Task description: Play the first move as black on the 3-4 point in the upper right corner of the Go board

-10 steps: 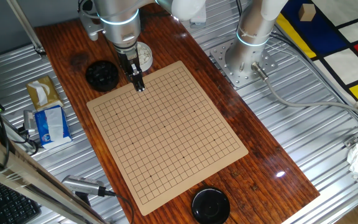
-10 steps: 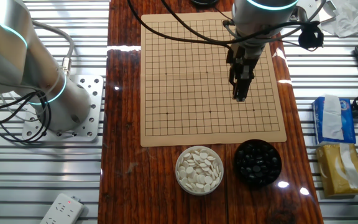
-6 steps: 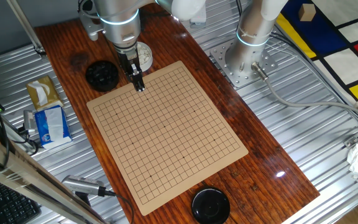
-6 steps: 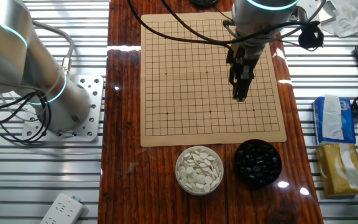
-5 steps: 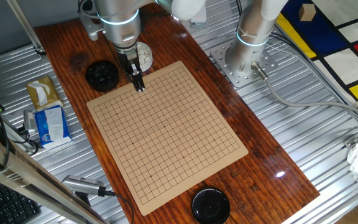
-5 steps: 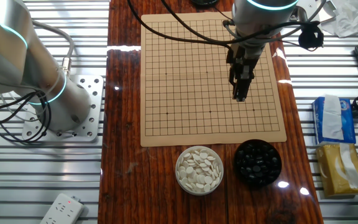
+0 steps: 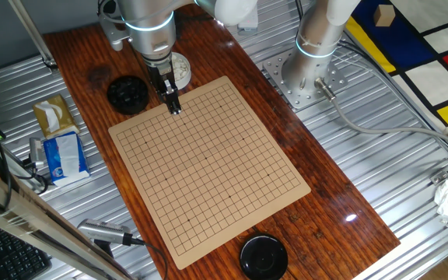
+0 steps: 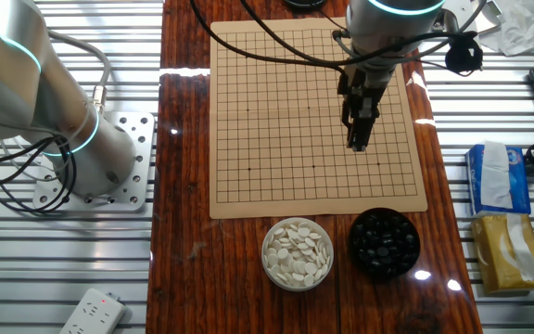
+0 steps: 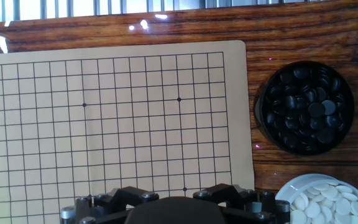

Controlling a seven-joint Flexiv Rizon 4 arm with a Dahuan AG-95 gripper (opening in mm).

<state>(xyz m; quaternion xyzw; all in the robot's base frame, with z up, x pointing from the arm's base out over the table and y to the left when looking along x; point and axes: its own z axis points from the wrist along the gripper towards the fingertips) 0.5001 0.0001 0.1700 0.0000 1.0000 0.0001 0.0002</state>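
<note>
Hovering high over the Go board, the gripper points straight down at a grid crossing near the board's lower right corner in the other fixed view — the same spot sits at the upper left of the board in one fixed view, where the gripper tips stay well clear of the surface. Whether its narrow fingers are open, pressed together or grasping a black stone cannot be told; the tips look dark, and the hand view shows only the hand's housing along the bottom edge. No stone lies visibly on the grid in the hand view. Loose black stones fill the black bowl just below the board's corner, beside the white bowl of white stones — both on the wooden table. Tissue packs lie at the right edge.
</note>
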